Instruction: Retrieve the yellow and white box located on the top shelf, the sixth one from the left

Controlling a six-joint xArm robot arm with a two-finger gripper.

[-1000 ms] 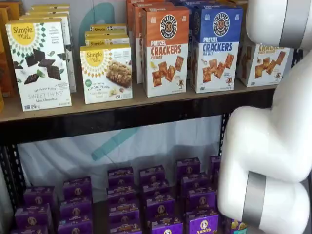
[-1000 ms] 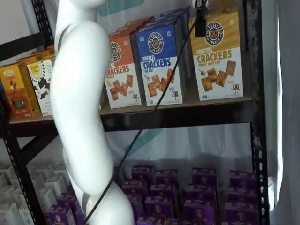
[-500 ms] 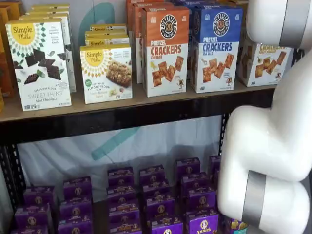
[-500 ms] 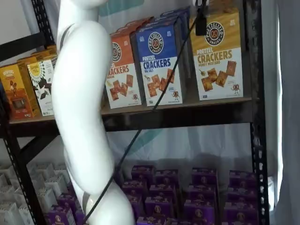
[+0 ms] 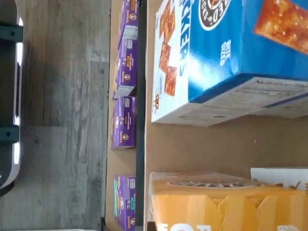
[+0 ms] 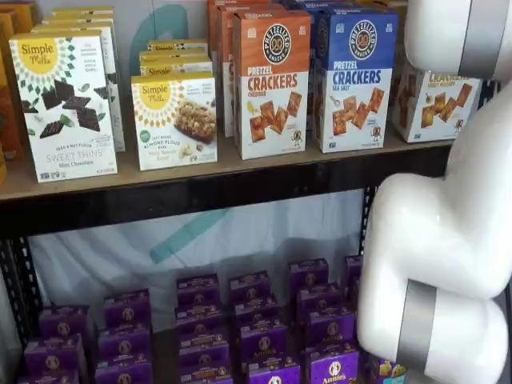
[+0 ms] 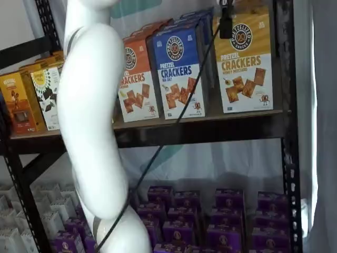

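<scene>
The yellow and white box (image 7: 244,60) stands at the right end of the top shelf (image 7: 200,132), next to the blue pretzel carton (image 7: 179,71). In a shelf view only its white lower half (image 6: 436,108) shows, under my white arm. In the wrist view its yellow top (image 5: 216,202) lies close below the camera, beside the blue carton (image 5: 226,53). One black finger of my gripper (image 7: 226,23) hangs from the view's edge at the box's upper left corner, a cable beside it. Whether the fingers are closed on the box does not show.
Orange pretzel cartons (image 6: 270,80) and white Simple Mills boxes (image 6: 64,104) fill the shelf further left. Small purple boxes (image 6: 256,328) crowd the level below. My white arm (image 7: 89,121) (image 6: 436,240) stands in front of the shelves. A black upright (image 7: 287,126) borders the yellow box's right side.
The yellow and white box has shifted and tilted slightly on the shelf. The arm has hardly moved.
</scene>
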